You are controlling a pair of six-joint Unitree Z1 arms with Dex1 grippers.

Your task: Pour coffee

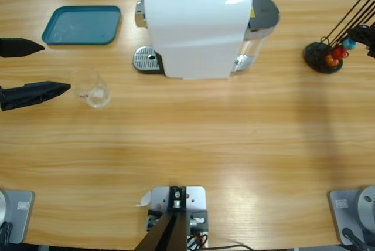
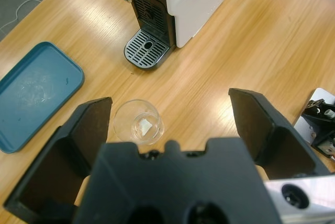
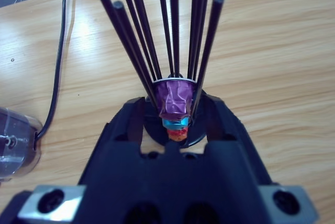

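Empty glass on the counter, both arms at the edges.

The left end effector (image 2: 170, 130) is spread wide, gripping nothing, with the clear glass tumbler (image 2: 138, 122) just ahead; no coffee shows in it. Beyond stand the coffee machine (image 1: 196, 25) and teal tray (image 1: 82, 25). The right end effector (image 3: 175, 130) closely flanks the capsule stack (image 3: 175, 106); grip unclear.

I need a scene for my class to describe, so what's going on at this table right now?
The left gripper is open beside an empty-looking clear glass tumbler, not touching it. The tumbler stands on the wooden table, short of the white coffee machine's drip grille. A blue tray lies nearby. The right gripper is at the capsule rack, its jaws around the stacked capsules. No coffee is visible yet.
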